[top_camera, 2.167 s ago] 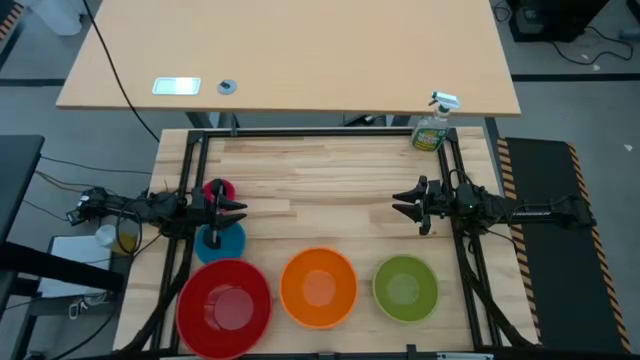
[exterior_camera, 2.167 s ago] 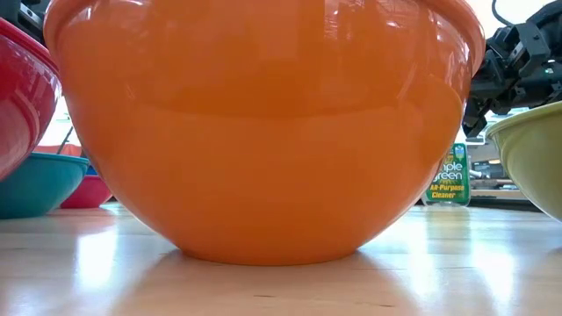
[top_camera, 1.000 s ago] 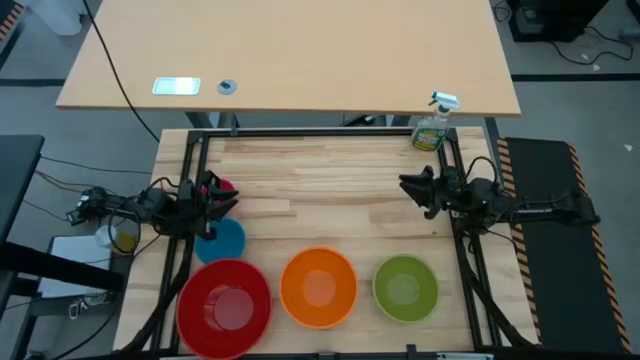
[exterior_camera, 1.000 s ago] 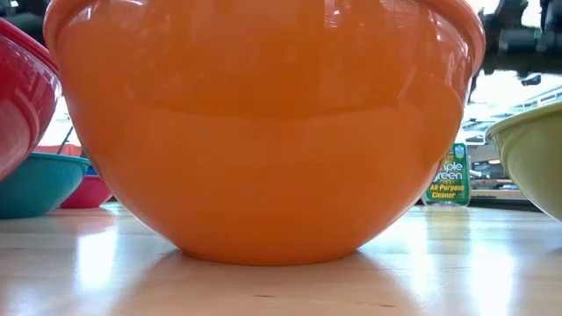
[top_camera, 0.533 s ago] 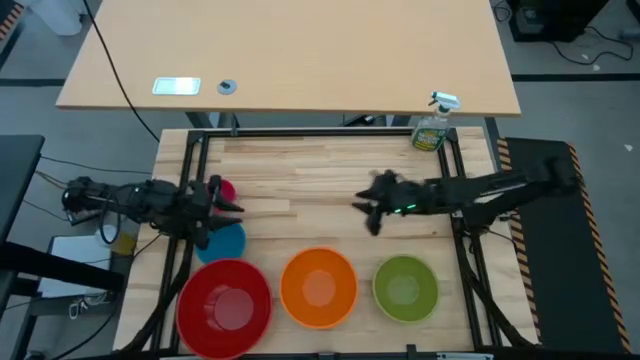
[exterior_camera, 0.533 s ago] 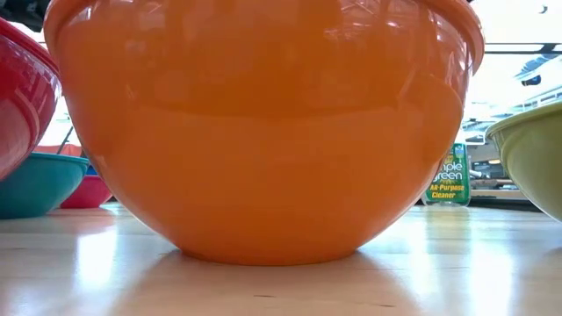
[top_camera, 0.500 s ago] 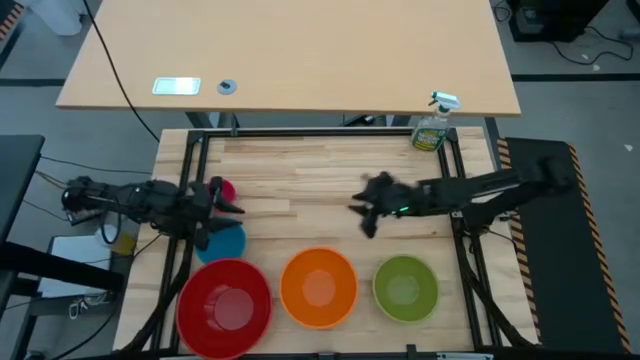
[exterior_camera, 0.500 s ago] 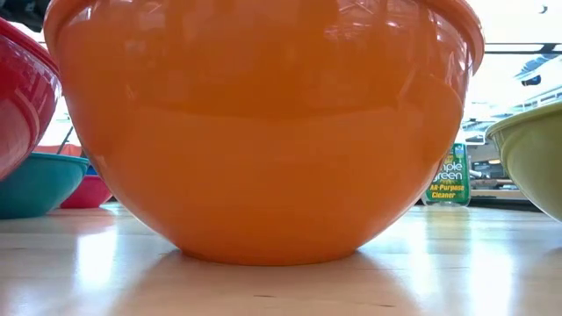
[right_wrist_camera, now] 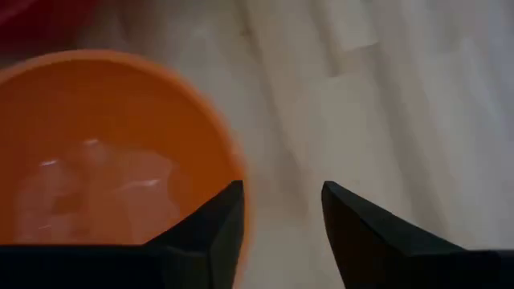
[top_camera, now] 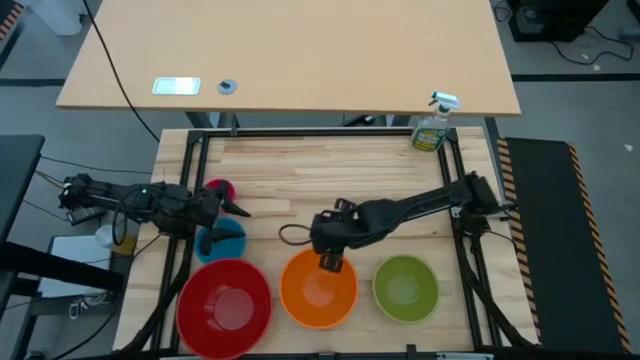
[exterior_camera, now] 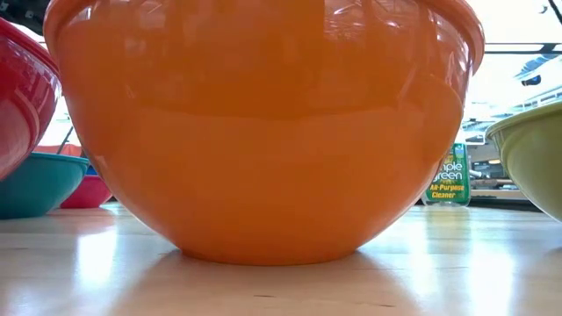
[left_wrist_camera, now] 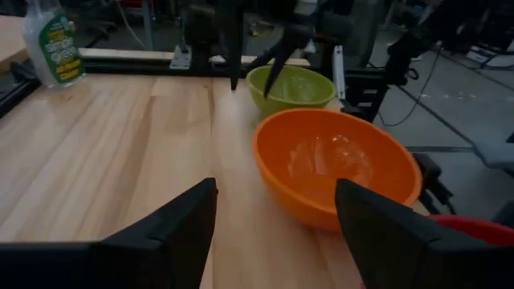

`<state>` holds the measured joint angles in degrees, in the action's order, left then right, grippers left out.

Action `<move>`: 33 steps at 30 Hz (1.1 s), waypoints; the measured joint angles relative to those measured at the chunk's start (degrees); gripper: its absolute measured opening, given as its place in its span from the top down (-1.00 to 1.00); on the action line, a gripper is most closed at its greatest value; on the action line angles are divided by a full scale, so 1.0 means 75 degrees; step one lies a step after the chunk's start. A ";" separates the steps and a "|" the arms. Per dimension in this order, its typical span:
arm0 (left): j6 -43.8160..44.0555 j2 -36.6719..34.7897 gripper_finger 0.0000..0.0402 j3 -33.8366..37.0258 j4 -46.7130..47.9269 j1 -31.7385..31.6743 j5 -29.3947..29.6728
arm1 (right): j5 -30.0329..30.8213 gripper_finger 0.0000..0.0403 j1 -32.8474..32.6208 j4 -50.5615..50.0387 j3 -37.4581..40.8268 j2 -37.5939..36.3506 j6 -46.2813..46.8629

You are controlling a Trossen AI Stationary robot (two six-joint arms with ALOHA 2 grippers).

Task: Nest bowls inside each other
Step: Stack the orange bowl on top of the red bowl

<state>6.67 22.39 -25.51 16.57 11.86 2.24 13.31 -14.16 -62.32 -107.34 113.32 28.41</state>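
Three bowls stand in a row near the table's front edge: red (top_camera: 223, 303), orange (top_camera: 318, 288) and green (top_camera: 405, 288). Behind the red one sit the blue bowl (top_camera: 224, 240) and the small pink bowl (top_camera: 218, 188). My right gripper (top_camera: 330, 262) is open and points steeply down over the orange bowl's far rim (right_wrist_camera: 234, 172); it touches nothing that I can see. My left gripper (top_camera: 232, 208) is open and nearly level between the pink and blue bowls, with nothing between its fingers (left_wrist_camera: 277, 217).
A green spray bottle (top_camera: 432, 128) stands at the table's far right corner. Black frame rails (top_camera: 190, 170) run along the left, right and far edges. Bare wood lies behind the row of bowls. In the low view the orange bowl (exterior_camera: 263, 132) hides both grippers.
My right gripper has swung from the table's right edge toward the left and near edges, tipping from level to steeply downward, and now hangs over the orange bowl's far rim. My left gripper has tipped up toward level at the left edge. No bowl has moved.
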 joint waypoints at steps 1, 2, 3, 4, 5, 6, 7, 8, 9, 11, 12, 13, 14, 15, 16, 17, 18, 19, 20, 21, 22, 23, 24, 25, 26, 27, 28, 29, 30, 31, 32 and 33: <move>0.0000 -0.0007 -0.28 -0.0067 -0.0014 0.0003 -0.0003 | -0.0164 0.04 -0.0010 -0.0280 -0.0239 0.0172 0.0164; -0.0001 -0.0014 -0.28 -0.0115 -0.0045 0.0003 -0.0003 | -0.0322 -0.01 -0.0011 -0.0554 -0.0449 0.0338 0.0310; -0.0019 -0.0036 -0.27 -0.0152 -0.0038 0.0003 -0.0001 | -0.0441 -0.07 -0.0011 -0.0822 -0.0640 0.0504 0.0442; -0.0044 -0.0047 -0.27 -0.0169 -0.0040 0.0003 -0.0001 | -0.0511 -0.12 -0.0010 -0.1062 -0.0803 0.0635 0.0563; -0.0080 -0.0050 -0.26 -0.0173 -0.0039 0.0003 0.0000 | -0.0529 -0.17 -0.0008 -0.1267 -0.0911 0.0750 0.0652; -0.0122 -0.0050 -0.26 -0.0173 -0.0030 0.0003 0.0000 | -0.0531 -0.22 -0.0008 -0.1429 -0.0971 0.0854 0.0718; -0.0173 -0.0050 -0.25 -0.0173 -0.0014 0.0003 0.0000 | -0.0572 -0.26 -0.0008 -0.1506 -0.0986 0.0956 0.0732; -0.0189 -0.0044 -0.25 -0.0173 -0.0001 0.0003 -0.0002 | -0.0644 -0.29 -0.0008 -0.1535 -0.0989 0.1052 0.0737; -0.0200 -0.0030 -0.24 -0.0173 0.0007 0.0003 0.0000 | -0.0737 -0.32 -0.0008 -0.1563 -0.0989 0.1161 0.0752; -0.0218 -0.0028 -0.24 -0.0173 0.0002 -0.0002 0.0000 | -0.0858 -0.34 -0.0005 -0.1588 -0.0983 0.1329 0.0793; -0.0249 -0.0029 -0.24 -0.0173 -0.0003 -0.0015 0.0000 | -0.0883 -0.34 -0.0004 -0.1591 -0.0983 0.1405 0.0795; -0.0280 -0.0029 -0.24 -0.0173 -0.0008 -0.0015 0.0003 | -0.0907 -0.34 -0.0005 -0.1596 -0.0985 0.1468 0.0795; -0.0328 -0.0038 -0.24 -0.0173 -0.0011 -0.0015 0.0001 | -0.0953 -0.33 -0.0004 -0.1631 -0.0986 0.1534 0.0791; -0.0390 -0.0038 -0.24 -0.0173 -0.0010 -0.0015 0.0003 | -0.0991 -0.32 0.0007 -0.1668 -0.0988 0.1630 0.0774; -0.0439 -0.0035 -0.24 -0.0173 -0.0013 -0.0015 0.0003 | -0.1039 -0.31 0.0014 -0.1693 -0.0988 0.1720 0.0760; -0.0453 -0.0035 -0.24 -0.0173 -0.0016 -0.0015 0.0003 | -0.1107 -0.29 0.0027 -0.1693 -0.0983 0.1799 0.0757; -0.0457 -0.0035 -0.24 -0.0173 -0.0017 -0.0015 0.0003 | -0.1175 -0.26 0.0042 -0.1669 -0.0977 0.1880 0.0754; -0.0462 -0.0035 -0.24 -0.0173 -0.0036 -0.0015 0.0003 | -0.1267 -0.24 0.0051 -0.1645 -0.0977 0.1911 0.0754; -0.0497 -0.0045 -0.24 -0.0173 -0.0086 -0.0015 0.0003 | -0.1319 -0.21 0.0053 -0.1636 -0.0975 0.1915 0.0754; -0.0591 -0.0048 -0.24 -0.0173 -0.0126 -0.0015 0.0006 | -0.1361 -0.17 0.0056 -0.1576 -0.0957 0.1933 0.0752; -0.0658 -0.0052 -0.24 -0.0173 -0.0152 -0.0015 0.0022 | -0.1377 -0.13 0.0062 -0.1538 -0.0955 0.1959 0.0751; -0.0716 -0.0091 -0.24 -0.0183 -0.0175 -0.0015 0.0061 | -0.1377 -0.08 0.0062 -0.1522 -0.0948 0.1985 0.0746; -0.0805 -0.0137 -0.24 -0.0227 -0.0142 -0.0015 0.0104 | -0.1377 -0.02 0.0062 -0.1530 -0.0939 0.2017 0.0734; -0.0845 -0.0168 -0.24 -0.0294 -0.0098 -0.0015 0.0146 | -0.1373 0.04 0.0062 -0.1522 -0.0928 0.2033 0.0735; -0.0861 -0.0249 -0.24 -0.0395 0.0002 -0.0015 0.0223 | -0.1355 0.11 0.0062 -0.1476 -0.0925 0.2034 0.0737; -0.0862 -0.0354 -0.24 -0.0487 0.0109 -0.0015 0.0317 | -0.1333 0.18 0.0062 -0.1372 -0.0918 0.2020 0.0734; -0.0865 -0.0453 -0.24 -0.0551 0.0133 -0.0015 0.0355 | -0.1325 0.26 0.0062 -0.1284 -0.0908 0.2003 0.0736; -0.0864 -0.0600 -0.24 -0.0580 0.0076 -0.0015 0.0384 | -0.1314 0.33 0.0062 -0.1259 -0.0905 0.1998 0.0734; -0.0865 -0.0753 -0.24 -0.0584 0.0054 -0.0017 0.0427 | -0.1296 0.41 0.0062 -0.1271 -0.0897 0.2001 0.0734; -0.0863 -0.0890 -0.24 -0.0578 0.0053 -0.0016 0.0488 | -0.1280 0.48 0.0062 -0.1283 -0.0889 0.2008 0.0734; -0.0866 -0.1011 -0.24 -0.0563 0.0037 -0.0015 0.0597 | -0.1269 0.56 0.0062 -0.1263 -0.0867 0.2008 0.0735; -0.0864 -0.1122 -0.24 -0.0557 0.0039 -0.0015 0.0745 | -0.1267 0.63 0.0065 -0.1184 -0.0808 0.2008 0.0748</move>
<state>0.19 13.98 -29.69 16.86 11.75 7.83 3.81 -13.67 -71.20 -113.40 128.37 34.01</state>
